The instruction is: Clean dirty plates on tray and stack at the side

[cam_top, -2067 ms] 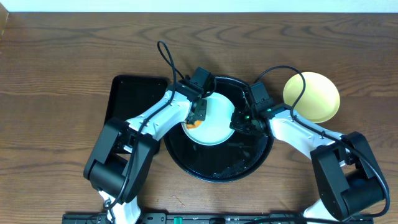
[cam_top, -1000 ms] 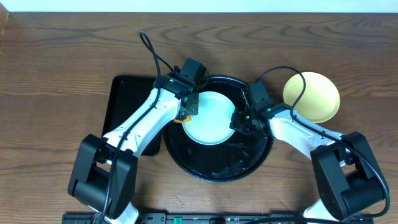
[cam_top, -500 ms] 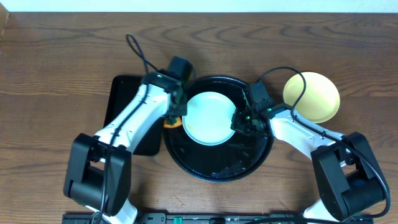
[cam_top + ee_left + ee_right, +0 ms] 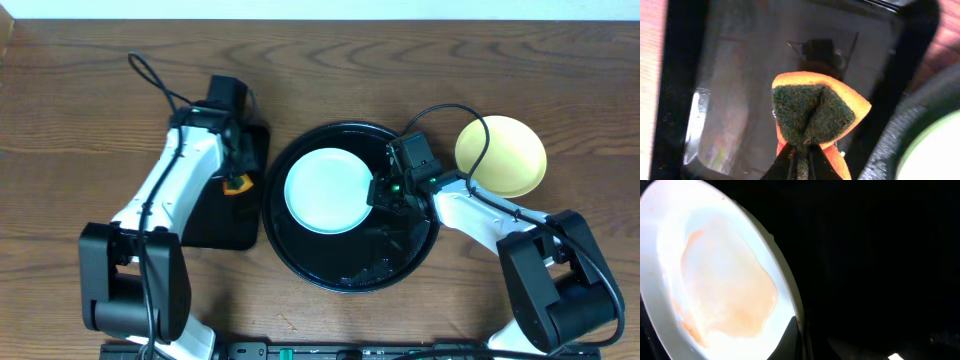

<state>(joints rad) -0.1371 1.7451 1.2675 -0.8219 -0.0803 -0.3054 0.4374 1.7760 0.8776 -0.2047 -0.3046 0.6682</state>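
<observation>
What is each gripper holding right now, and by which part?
The left gripper pinches the sponge by one folded edge. The right gripper grips the plate by its rim, on the side nearest that arm.

A: Which colours are shown on the plates?
B: A faint orange smear is seen on the mint-white plate [image 4: 325,190]; the yellow plate [image 4: 500,155] is plain.
A: And elsewhere?
B: The round tray [image 4: 330,265] and the rectangular tray [image 4: 225,225] are glossy black, the sponge [image 4: 812,112] orange faced with dark green, the table [image 4: 80,100] brown wood-grain.
</observation>
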